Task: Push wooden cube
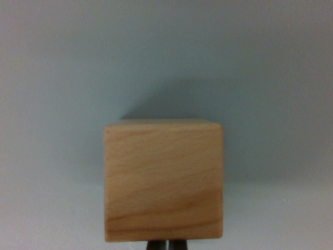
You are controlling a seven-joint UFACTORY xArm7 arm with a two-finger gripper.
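One wooden cube (163, 181) fills the lower middle of the wrist view. Pale wood, light tan, with darker grain lines running roughly level across the near face, strongest toward its lower edge. Corners slightly rounded. Near face squarely toward the camera; a thin strip of the top face shows along its upper edge.

Cube sits on a plain pale grey-blue tabletop (57, 78). Soft shadow falls behind and toward the wrist view's right of the cube, darker near its upper right corner. A lighter band of tabletop runs along the bottom of the view on either side of the cube.

Gripper (167, 245): only two dark fingertips (156, 245) visible at the very bottom edge, just below the cube's lower edge, centred on it. The two tips stand close together with only a narrow pale gap between them, so the jaws look closed with nothing held between them. Tips appear to be right up against the cube's near face, though actual contact cannot be confirmed from this angle. Picture slightly blurred throughout.
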